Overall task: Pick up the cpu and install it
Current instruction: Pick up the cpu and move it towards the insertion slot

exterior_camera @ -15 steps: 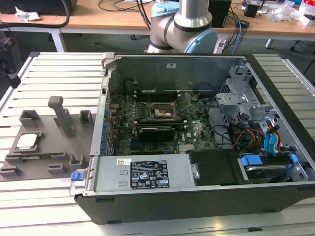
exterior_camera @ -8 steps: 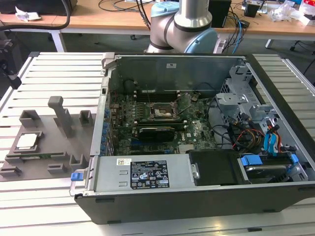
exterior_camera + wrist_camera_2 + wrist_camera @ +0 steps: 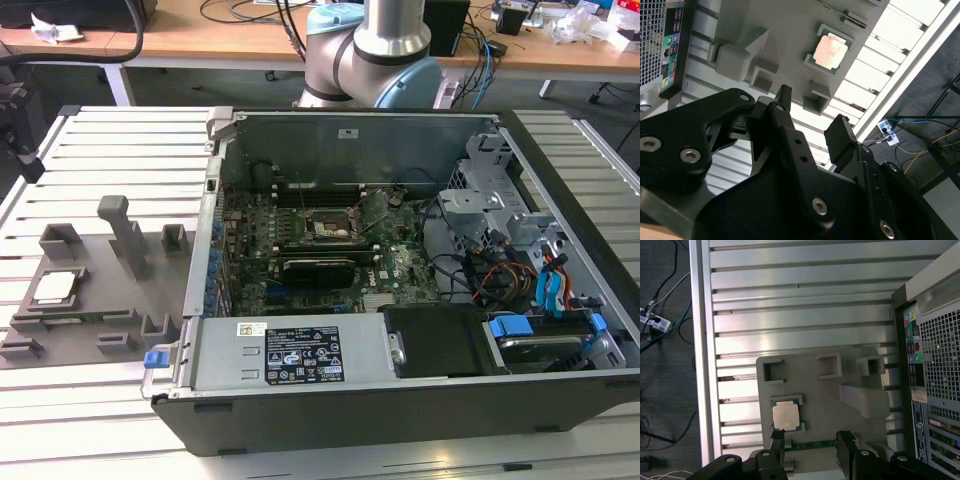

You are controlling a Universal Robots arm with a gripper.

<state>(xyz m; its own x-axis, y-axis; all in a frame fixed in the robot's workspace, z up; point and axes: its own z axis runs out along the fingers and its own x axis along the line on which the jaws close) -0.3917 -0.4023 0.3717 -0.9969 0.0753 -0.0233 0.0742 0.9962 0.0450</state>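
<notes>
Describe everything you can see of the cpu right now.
The cpu is a small flat square chip, silvery metal on top with a thin darker rim. It lies flat, metal side up, seated in a square holder of the grey tray, at the exterior view's left of the open computer case. Only the tray touches it; the claw is open, empty and apart from it.

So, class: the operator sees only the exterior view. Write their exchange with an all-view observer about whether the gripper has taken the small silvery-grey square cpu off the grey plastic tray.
Operator: Is it holding anything?
Observer: No. In the first wrist view the black gripper is open, with nothing between its fingers.
Operator: What is it nearest?
Observer: The small silvery-grey square cpu, lying flat in the grey plastic tray, well below the fingertips.
</notes>
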